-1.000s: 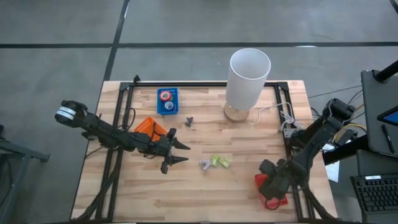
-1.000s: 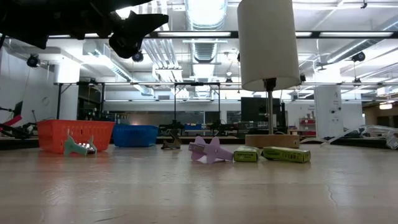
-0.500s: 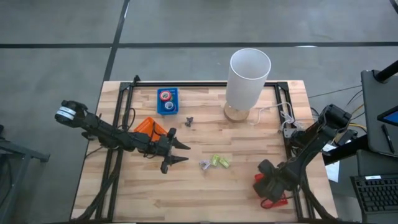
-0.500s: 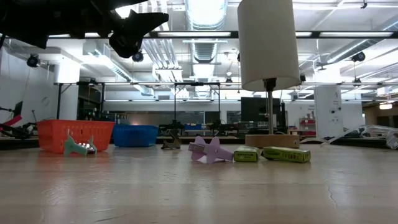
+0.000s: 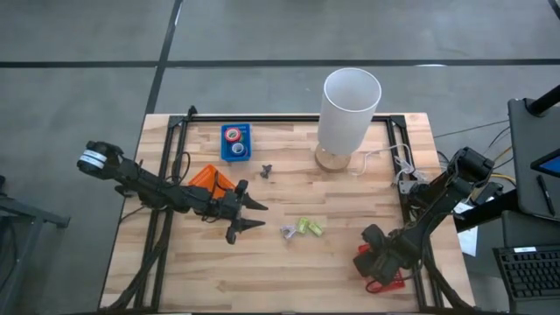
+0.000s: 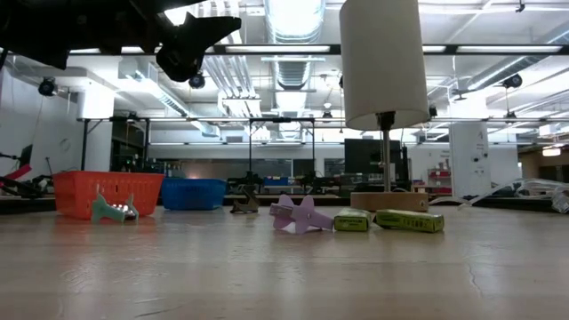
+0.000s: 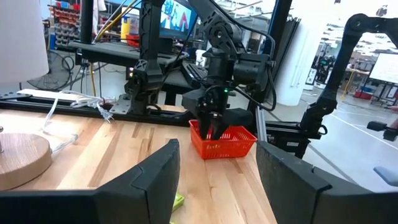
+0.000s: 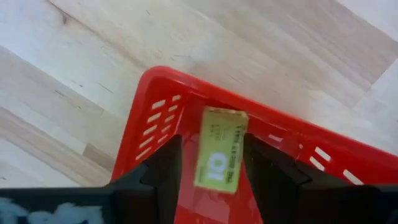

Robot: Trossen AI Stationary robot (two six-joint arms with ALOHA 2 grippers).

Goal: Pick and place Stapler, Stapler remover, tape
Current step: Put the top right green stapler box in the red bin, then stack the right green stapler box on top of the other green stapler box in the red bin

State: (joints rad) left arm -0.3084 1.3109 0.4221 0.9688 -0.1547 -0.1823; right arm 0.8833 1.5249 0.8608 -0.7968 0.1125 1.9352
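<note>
My right gripper (image 5: pixel 378 259) points down into the red basket (image 5: pixel 385 278) at the table's near right corner. It is open, with one finger on each side of a yellow-green box (image 8: pixel 221 152) on the basket floor; red shows between box and finger. My left gripper (image 5: pixel 255 215) waits open above the table's middle. Red and blue tape rolls (image 5: pixel 234 141) lie in a blue tray at the far side. A purple stapler remover (image 5: pixel 287 232) and two yellow-green boxes (image 5: pixel 308 227) lie mid-table. A dark remover (image 5: pixel 266 169) lies farther back. No stapler shows.
A tall white lamp (image 5: pixel 350 107) on a wooden base stands at the far right, its cord trailing toward the right edge. An orange basket (image 5: pixel 208 178) sits beside the left arm. A green remover (image 6: pixel 113 210) lies in front of it. Bare wood spans the near middle.
My right arm has shifted slightly over the red basket, its elbow drawing in toward the table; the gripper stays in the basket. The left arm has kept still.
</note>
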